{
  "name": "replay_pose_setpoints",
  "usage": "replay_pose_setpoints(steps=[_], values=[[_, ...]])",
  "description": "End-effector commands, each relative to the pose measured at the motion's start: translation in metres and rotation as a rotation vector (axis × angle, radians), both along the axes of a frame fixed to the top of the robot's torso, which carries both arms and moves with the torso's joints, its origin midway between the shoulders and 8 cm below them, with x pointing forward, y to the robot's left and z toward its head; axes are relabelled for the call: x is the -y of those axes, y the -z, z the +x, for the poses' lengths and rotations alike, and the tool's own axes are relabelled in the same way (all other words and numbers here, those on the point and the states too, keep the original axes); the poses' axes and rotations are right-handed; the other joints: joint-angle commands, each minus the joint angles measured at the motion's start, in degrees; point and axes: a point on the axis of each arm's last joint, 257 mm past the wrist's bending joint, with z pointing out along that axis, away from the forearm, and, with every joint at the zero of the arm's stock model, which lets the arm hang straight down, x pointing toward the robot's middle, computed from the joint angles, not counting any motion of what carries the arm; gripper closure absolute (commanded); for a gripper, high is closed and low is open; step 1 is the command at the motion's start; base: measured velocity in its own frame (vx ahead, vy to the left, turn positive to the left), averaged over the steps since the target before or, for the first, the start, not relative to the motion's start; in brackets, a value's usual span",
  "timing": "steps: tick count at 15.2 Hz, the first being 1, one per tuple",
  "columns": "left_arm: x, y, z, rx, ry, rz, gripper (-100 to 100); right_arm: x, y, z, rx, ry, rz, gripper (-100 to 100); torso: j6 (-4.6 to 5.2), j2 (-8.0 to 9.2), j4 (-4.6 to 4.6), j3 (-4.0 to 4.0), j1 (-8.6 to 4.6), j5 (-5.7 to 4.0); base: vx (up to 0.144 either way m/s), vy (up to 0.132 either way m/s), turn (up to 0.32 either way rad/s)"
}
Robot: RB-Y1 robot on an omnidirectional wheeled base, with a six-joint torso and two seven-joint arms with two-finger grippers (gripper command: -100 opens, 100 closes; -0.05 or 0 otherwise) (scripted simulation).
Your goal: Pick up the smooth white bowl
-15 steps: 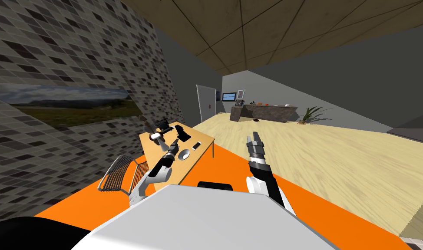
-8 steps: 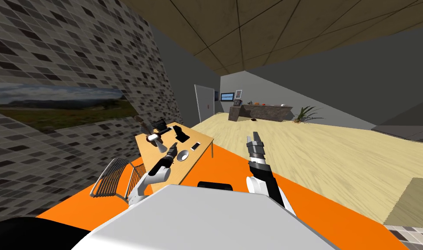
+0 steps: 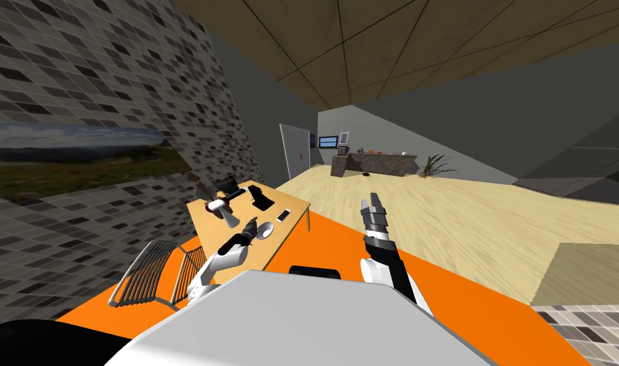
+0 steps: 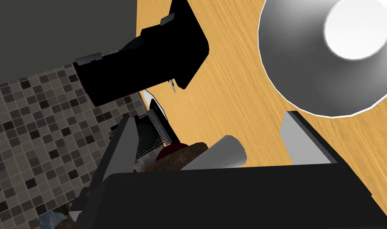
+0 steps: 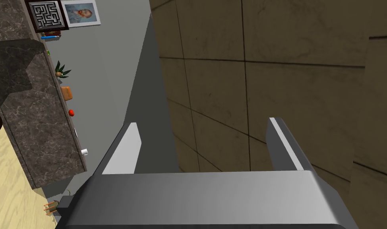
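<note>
The left pincer (image 4: pixel 208 119) stands open over the surface (image 4: pixel 228 79), its two fingers spread with wood, a pale cylinder, a brown object and part of a black device in view between them. The bowl (image 4: pixel 331 59) sits upright on that wood, beyond the tip of one finger and off to that finger's outer side, so it is beside the opening, not in it. From the head view the pincer hangs just beside the bowl, near the edge of the surface closest to me.

The step in hand is lining up the grasp. The bowl looks wider than the gap between the fingers, so pinching it across the whole body is unlikely to work. The better plan is to slide the hand sideways toward the bowl until one finger is over the hollow and the other is outside the wall, then lower and close on the rim. The wall is smooth and curved, so it may slip. Set the fingers deep, close gently and lift straight up.

On the far side of the hand lies a black block (image 4: pixel 149 63) and, in view between the fingers close to the pincer's body, the pale cylinder (image 4: pixel 222 153). Moving toward the bowl takes the hand away from both.

The right pincer (image 5: pixel 200 123) is open too, raised well apart from the surface, and can stay out of this.
</note>
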Motion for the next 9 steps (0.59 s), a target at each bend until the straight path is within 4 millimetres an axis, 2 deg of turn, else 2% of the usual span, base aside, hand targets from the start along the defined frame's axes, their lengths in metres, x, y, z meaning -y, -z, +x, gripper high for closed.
replay_pose_setpoints(steps=[1,3,4,9], values=[[-0.008,0.024,-0.011,-0.064,-0.036,-0.05,-100,0.0,0.0,0.0,0.0,0.0,0.0,0,0.0,0.0,0.0,0.0,0.0,0.0,0.011,0.011,-0.108],[-0.007,0.028,-0.014,-0.081,-0.038,-0.056,-100,0.0,0.0,0.0,0.0,0.0,0.0,0,0.0,-0.01,0.0,-0.01,0.01,0.0,0.009,0.011,-0.056],[-0.01,0.042,-0.022,-0.118,-0.061,-0.089,-100,0.0,0.0,0.0,0.0,0.0,0.0,0,-0.01,-0.01,0.0,0.0,0.0,0.0,0.008,0.007,-0.063],[-0.012,0.073,-0.042,-0.216,-0.107,-0.165,-100,0.0,0.0,0.0,0.0,0.0,0.0,0,0.0,-0.02,0.0,-0.01,-0.01,0.0,0.012,0.012,-0.078]])
